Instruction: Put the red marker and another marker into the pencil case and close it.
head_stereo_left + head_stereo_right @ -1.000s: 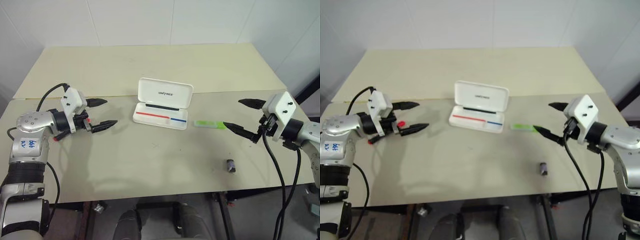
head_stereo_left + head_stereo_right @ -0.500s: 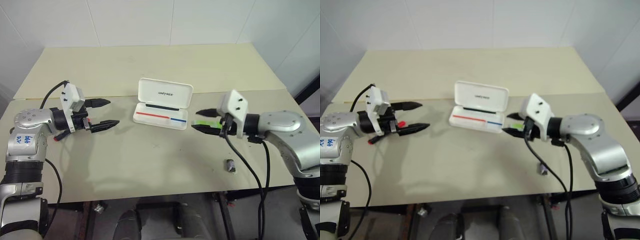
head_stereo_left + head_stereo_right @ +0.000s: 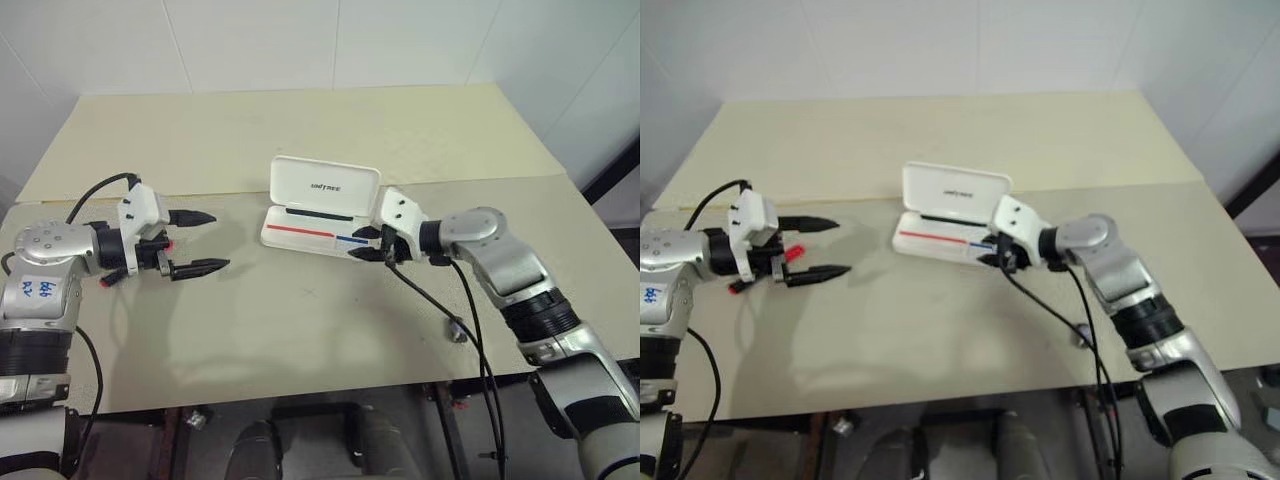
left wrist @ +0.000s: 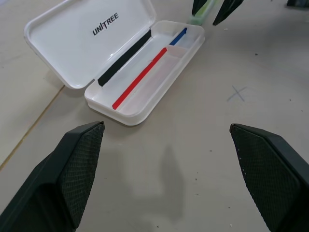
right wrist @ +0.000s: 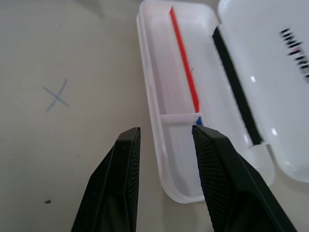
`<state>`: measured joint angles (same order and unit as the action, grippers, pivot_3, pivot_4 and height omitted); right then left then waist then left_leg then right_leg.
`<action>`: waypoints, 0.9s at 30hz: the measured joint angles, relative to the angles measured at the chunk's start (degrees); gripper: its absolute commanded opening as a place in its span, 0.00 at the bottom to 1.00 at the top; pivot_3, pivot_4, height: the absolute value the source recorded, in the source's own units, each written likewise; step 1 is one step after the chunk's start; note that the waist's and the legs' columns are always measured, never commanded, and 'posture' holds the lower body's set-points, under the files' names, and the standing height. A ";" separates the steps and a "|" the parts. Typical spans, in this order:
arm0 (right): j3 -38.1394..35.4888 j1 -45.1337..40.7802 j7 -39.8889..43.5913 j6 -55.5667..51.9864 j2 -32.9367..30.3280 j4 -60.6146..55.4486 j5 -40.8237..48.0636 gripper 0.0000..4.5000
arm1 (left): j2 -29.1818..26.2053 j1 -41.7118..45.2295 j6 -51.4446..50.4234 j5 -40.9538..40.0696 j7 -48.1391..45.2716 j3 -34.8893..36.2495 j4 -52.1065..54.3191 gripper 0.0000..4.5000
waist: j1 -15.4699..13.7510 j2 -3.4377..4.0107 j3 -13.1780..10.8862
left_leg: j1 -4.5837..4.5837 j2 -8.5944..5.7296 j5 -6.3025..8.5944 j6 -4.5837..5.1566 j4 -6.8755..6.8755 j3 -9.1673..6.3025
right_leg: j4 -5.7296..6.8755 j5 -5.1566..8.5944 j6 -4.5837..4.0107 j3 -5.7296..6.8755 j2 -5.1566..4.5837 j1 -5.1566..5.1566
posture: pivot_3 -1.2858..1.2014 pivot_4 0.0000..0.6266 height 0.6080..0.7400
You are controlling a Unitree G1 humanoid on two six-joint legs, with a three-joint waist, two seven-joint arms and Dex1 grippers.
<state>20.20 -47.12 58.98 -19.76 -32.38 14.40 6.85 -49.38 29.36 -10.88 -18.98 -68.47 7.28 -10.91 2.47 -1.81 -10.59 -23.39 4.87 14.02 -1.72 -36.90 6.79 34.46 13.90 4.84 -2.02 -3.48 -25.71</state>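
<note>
The white pencil case point(image 3: 325, 187) lies open in the middle of the table, lid up, its tray point(image 4: 149, 87) holding nothing. My right gripper point(image 3: 366, 243) hovers at the tray's right end, open only narrowly, with nothing in the gap in its wrist view point(image 5: 166, 129). The light-green marker point(image 4: 201, 15) shows as a short piece between those fingertips in the left wrist view; I cannot tell whether they touch it. My left gripper point(image 3: 218, 240) stands wide open to the left of the case. A bit of the red marker point(image 3: 166, 243) shows beneath that hand, the rest hidden.
A small dark stubby cylinder point(image 3: 457, 332) lies near the table's front edge on the right. A faint pencilled X point(image 3: 312, 291) marks the table in front of the case. The right arm's black cable hangs over the front edge.
My right gripper swung left from the table's right side, over the green marker, to the case's right end, and its fingers narrowed. The left gripper stayed where it was, wide open.
</note>
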 measured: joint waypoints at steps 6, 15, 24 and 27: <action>1.45 -2.52 2.27 6.61 3.05 9.96 -4.35 0.40 | -0.71 -2.03 -1.91 -0.99 0.60 1.45 4.40 1.00 | 0.67 0.00 0.00 | 0.03 0.00 0.00 -0.01 -0.04 0.00 | 0.08 0.00 0.00 0.00 -0.01 0.01 | 0.52 0.24 1.00; 1.82 -7.38 3.85 15.29 5.45 22.62 -8.45 0.40 | -1.17 -2.97 -4.25 -2.07 1.69 2.97 8.15 1.00 | 1.11 0.00 0.00 | 0.10 0.01 -0.02 -0.04 -0.03 -0.01 | 0.21 0.01 -0.01 -0.01 0.00 0.01 | 0.52 0.24 1.00; 1.87 -9.81 7.73 16.76 7.45 25.57 -10.77 0.01 | -1.17 -3.76 -4.64 -2.10 3.03 3.34 9.13 1.00 | 1.16 -0.05 0.03 | 0.12 0.01 -0.03 -0.06 -0.08 -0.01 | 0.30 0.02 -0.04 -0.02 -0.01 0.02 | 0.52 0.24 1.00; 1.86 -9.97 7.77 17.18 7.83 25.68 -11.35 0.01 | -1.16 -3.71 -4.63 -2.10 3.34 3.34 9.12 1.00 | 1.40 -0.05 0.03 | 0.13 0.01 -0.04 -0.06 -0.07 -0.02 | 0.33 0.02 -0.04 -0.03 0.00 0.01 | 0.52 0.24 1.00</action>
<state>22.05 -57.09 66.76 -2.57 -24.55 40.08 -4.50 -50.54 25.65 -15.51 -21.07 -65.13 10.62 -1.79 3.87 -1.86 -10.57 -23.26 4.88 13.98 -1.79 -36.97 6.77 34.79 13.93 4.80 -2.05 -3.49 -25.69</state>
